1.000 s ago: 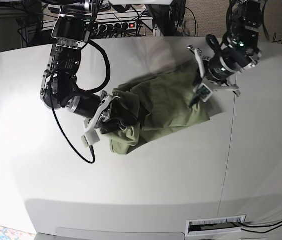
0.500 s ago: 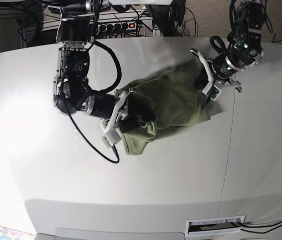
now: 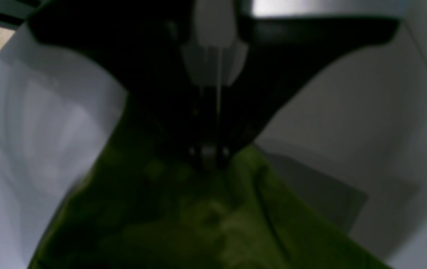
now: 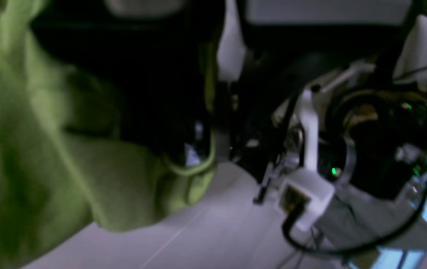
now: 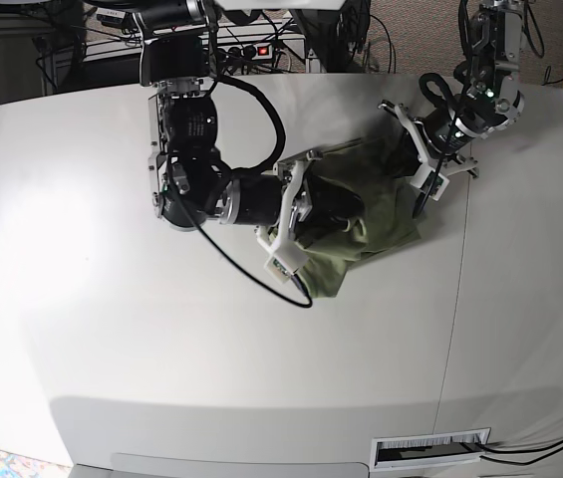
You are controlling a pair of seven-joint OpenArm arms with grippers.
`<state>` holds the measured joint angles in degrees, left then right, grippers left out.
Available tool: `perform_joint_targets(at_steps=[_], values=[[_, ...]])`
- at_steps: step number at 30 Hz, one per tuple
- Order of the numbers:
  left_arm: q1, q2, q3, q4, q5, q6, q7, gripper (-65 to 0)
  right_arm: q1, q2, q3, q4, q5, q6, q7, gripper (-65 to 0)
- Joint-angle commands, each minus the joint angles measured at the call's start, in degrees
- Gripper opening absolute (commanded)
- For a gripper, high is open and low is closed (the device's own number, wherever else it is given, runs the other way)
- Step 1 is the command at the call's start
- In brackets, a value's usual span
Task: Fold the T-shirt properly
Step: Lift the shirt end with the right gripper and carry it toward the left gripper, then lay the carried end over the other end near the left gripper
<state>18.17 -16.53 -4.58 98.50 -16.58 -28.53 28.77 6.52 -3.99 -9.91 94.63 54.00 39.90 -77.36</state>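
The olive-green T-shirt lies bunched up on the white table, squeezed between my two grippers. My right gripper reaches in from the left and is shut on a fold of the cloth. In the right wrist view, a hem of the T-shirt is pinched at the right gripper. My left gripper is at the shirt's right edge. The left wrist view shows the left gripper shut on the T-shirt, which hangs down from its tips.
A power strip and cables lie behind the table's back edge. A black cable loop hangs off the right arm onto the table. A seam runs down the table at the right. A vent slot sits at the front.
My right gripper has moved to the right, carrying the shirt's left part over toward the left gripper. The shirt is now bunched narrower. The left gripper has shifted slightly back and right.
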Motion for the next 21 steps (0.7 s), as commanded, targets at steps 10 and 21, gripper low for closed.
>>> perform_joint_targets(at_steps=[10, 21], values=[[-0.07, -0.31, -0.07, 0.22, 0.96, -0.02, 1.22, -65.0, 1.25, -0.44, -4.98, 0.87, -3.61, 0.1, 2.45, -58.3], [-0.07, -0.31, -0.07, 0.24, 1.01, -0.02, 1.22, -65.0, 3.08, -1.27, -4.98, 0.9, 1.36, 0.1, 5.79, -51.4]])
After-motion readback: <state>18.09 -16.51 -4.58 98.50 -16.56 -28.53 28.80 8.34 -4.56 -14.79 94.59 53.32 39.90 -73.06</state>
